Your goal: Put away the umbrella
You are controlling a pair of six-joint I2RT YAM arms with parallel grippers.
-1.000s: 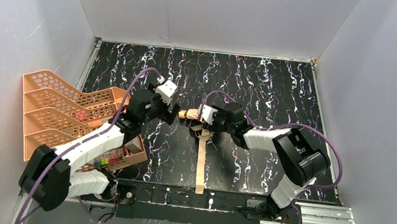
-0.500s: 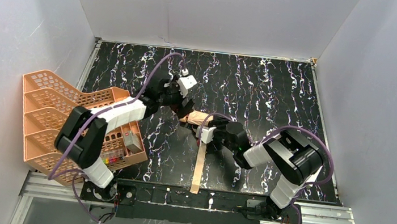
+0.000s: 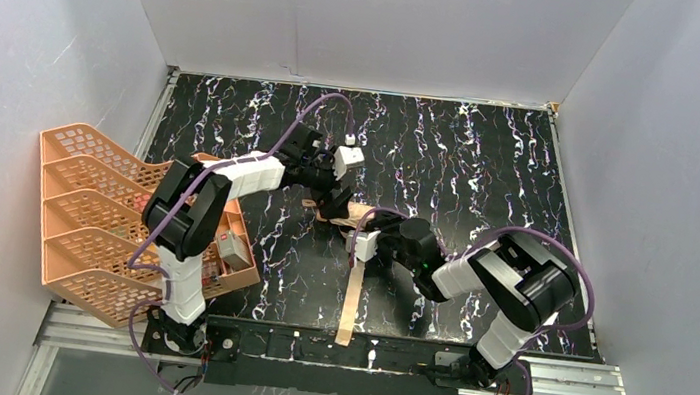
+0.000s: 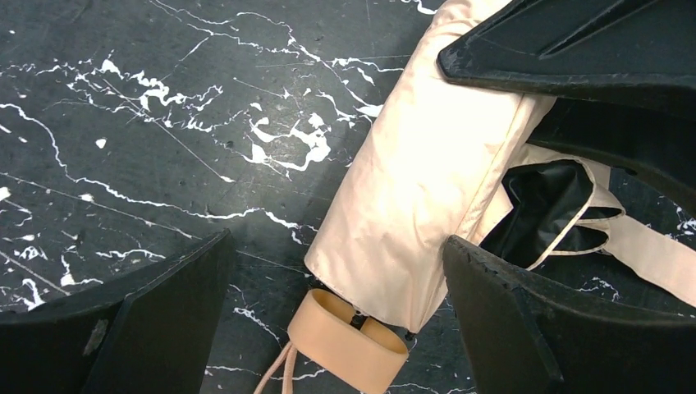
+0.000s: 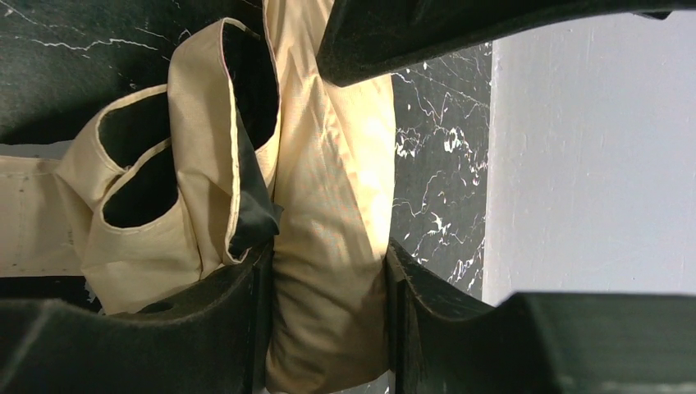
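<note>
Standing at the bench's left edge, the orange mesh rack [image 3: 75, 186] holds small items too small to identify. The umbrella [image 3: 342, 212] lies mid-bench, its strap [image 3: 351, 298] reaching the near edge. The left gripper [image 4: 335, 246] straddles it, jaws released; the left wrist view best shows the tan handle [image 4: 349, 349]. The right gripper [image 5: 324, 287] is clenched on the folded canopy, a grip that only the right wrist view confirms.

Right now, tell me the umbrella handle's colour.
Umbrella handle: tan, best in left wrist view.

Folded tan umbrella [image 4: 418, 189] lies inside the wide-open left tool [image 4: 336, 243].
</note>
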